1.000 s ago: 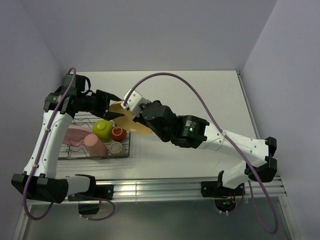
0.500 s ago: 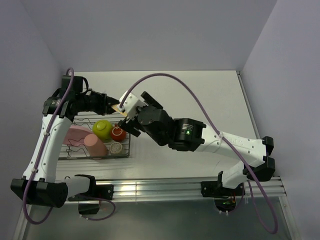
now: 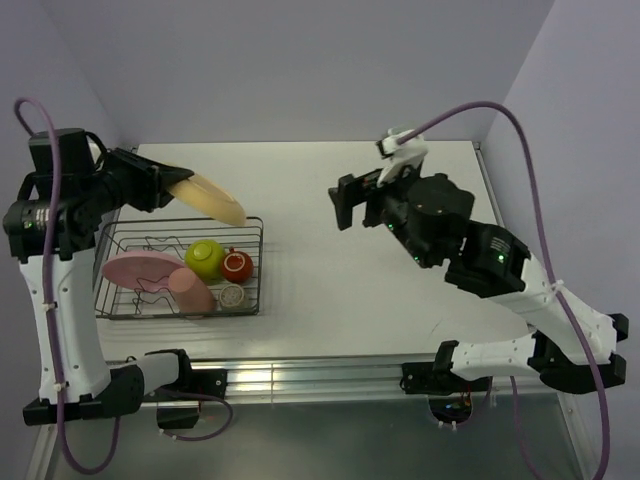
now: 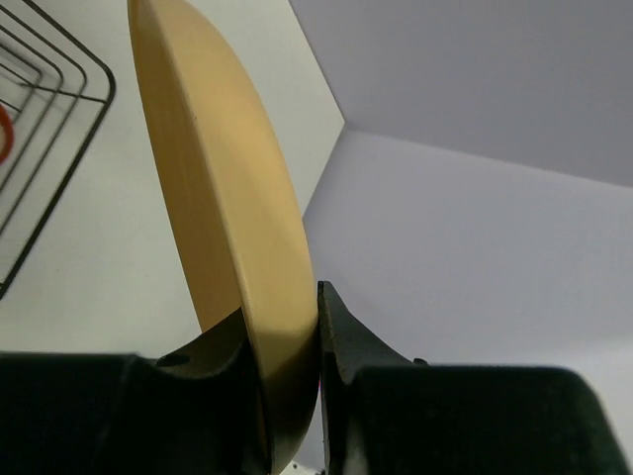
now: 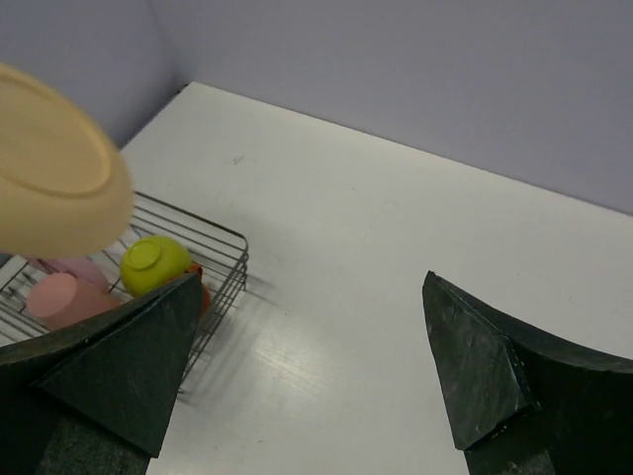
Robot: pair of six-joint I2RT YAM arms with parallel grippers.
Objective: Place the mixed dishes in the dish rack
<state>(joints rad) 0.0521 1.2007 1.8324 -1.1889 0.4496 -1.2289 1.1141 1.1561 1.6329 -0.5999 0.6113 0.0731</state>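
Left gripper [image 4: 284, 332]: pinching the yellow-orange plate [image 4: 223, 198] by its rim. The plate juts forward from it, tilted and held aloft.
Dish rack [image 3: 261, 250]: below that gripper, crowded except for its far strip.
Right gripper [image 5: 309, 287]: spread, empty, well apart.
Risk: with a rim-only hold, your plate may swivel or slip, or strike the lime-green bowl [image 3: 205, 257] as it descends.
Views: left wrist shows the pinch; top shows rack occupancy.
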